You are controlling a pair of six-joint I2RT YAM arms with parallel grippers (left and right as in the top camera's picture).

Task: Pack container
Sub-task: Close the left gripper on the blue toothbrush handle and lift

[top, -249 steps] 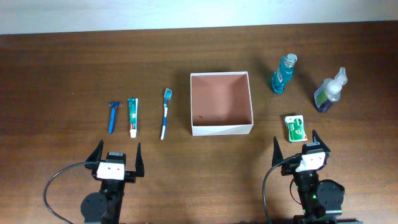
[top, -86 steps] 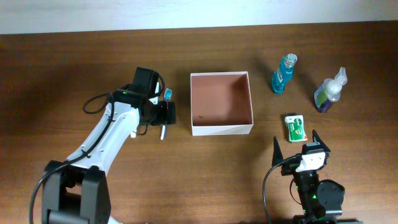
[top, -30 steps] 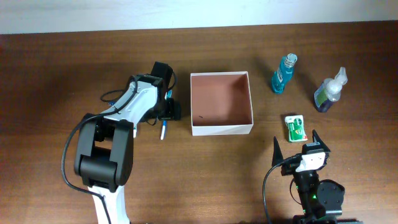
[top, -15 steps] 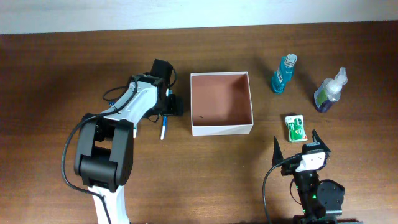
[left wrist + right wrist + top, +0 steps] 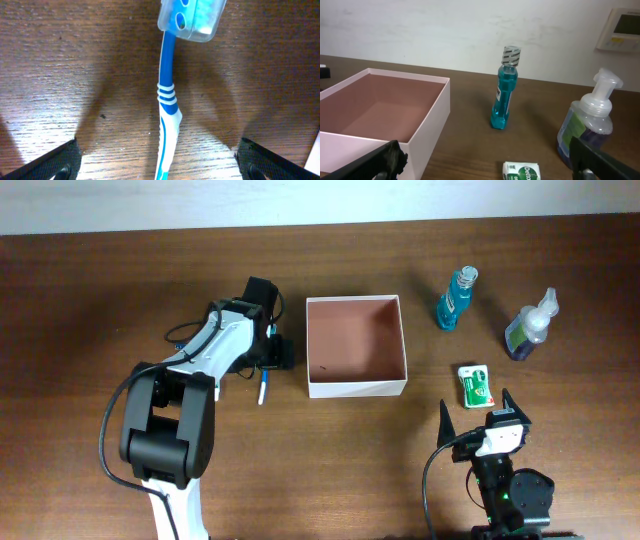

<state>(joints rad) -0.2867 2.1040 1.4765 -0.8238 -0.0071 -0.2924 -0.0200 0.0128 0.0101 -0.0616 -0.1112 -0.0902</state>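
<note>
**Left gripper lined up over the toothbrush, jaws wide**

Left gripper (image 5: 273,357) hangs low over the toothbrush (image 5: 167,115) with its jaws spread as wide as they go and nothing between them but the handle. In the wrist view one dark fingertip shows at the lower left corner and the other at the lower right. The blue-and-white handle runs up the middle of the frame to a clear cap (image 5: 192,17) at the top edge.

The step in hand looks like the pick. To do it well, the arm should sink until the pads are almost on the table (image 5: 100,280), because the handle is thin and lies flat. The jaws should close on the thick ribbed part, not on the slim neck or the cap, so the brush does not swing when lifted. The container (image 5: 356,388) sits in the upper middle of the overhead frame, just right of this gripper. It is empty, so the carry is short, but the brush has to clear the white wall.

The right gripper (image 5: 476,408) rests at the lower right, jaws apart and empty.

Counted from the near edge outward:
- one green packet (image 5: 475,387)
- one toothbrush
- one container
- one pump bottle (image 5: 527,330)
- one blue bottle (image 5: 455,300)
</note>
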